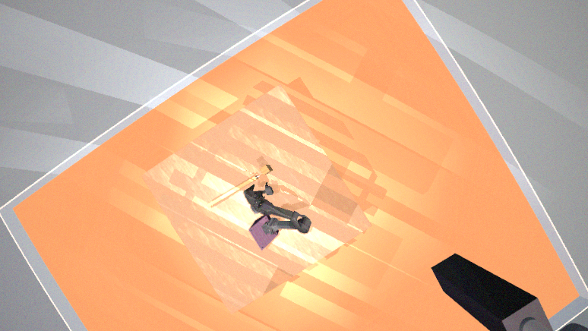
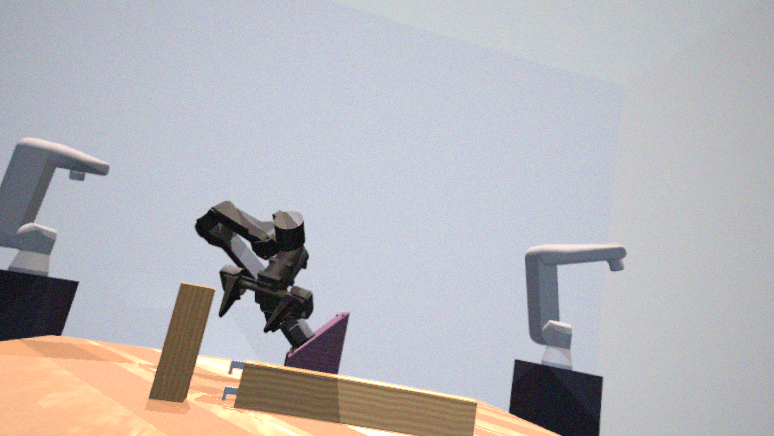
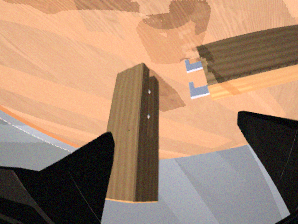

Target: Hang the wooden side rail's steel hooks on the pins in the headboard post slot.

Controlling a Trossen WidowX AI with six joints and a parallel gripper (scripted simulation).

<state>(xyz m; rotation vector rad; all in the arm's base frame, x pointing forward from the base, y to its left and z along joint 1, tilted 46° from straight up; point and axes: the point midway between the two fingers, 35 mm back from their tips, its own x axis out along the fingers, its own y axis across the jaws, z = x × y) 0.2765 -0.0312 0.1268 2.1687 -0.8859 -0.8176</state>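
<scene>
The wooden side rail (image 1: 232, 192) (image 2: 379, 398) (image 3: 255, 55) stands on its long edge on the table. Two blue-grey steel hooks, one (image 2: 236, 365) above the other (image 2: 231, 391), stick out from its end toward the post. The headboard post (image 1: 267, 168) (image 2: 182, 343) (image 3: 125, 130) stands upright, apart from the hooks by a small gap. Two small pins, one (image 3: 149, 92) and another (image 3: 148, 116), show in its slot in the wrist view. My gripper (image 1: 259, 187) (image 2: 244, 322) (image 3: 178, 128) is open and empty, above the table near the post and the rail's hook end, touching neither.
The purple wedge base (image 1: 260, 236) (image 2: 324, 346) of my arm stands on the table (image 1: 234, 302) beside the rail. In the exterior view, a grey arm (image 2: 574, 254) on a black stand is at the right and another (image 2: 27, 178) at the left. A black block (image 1: 485, 279) is at lower right in the top view.
</scene>
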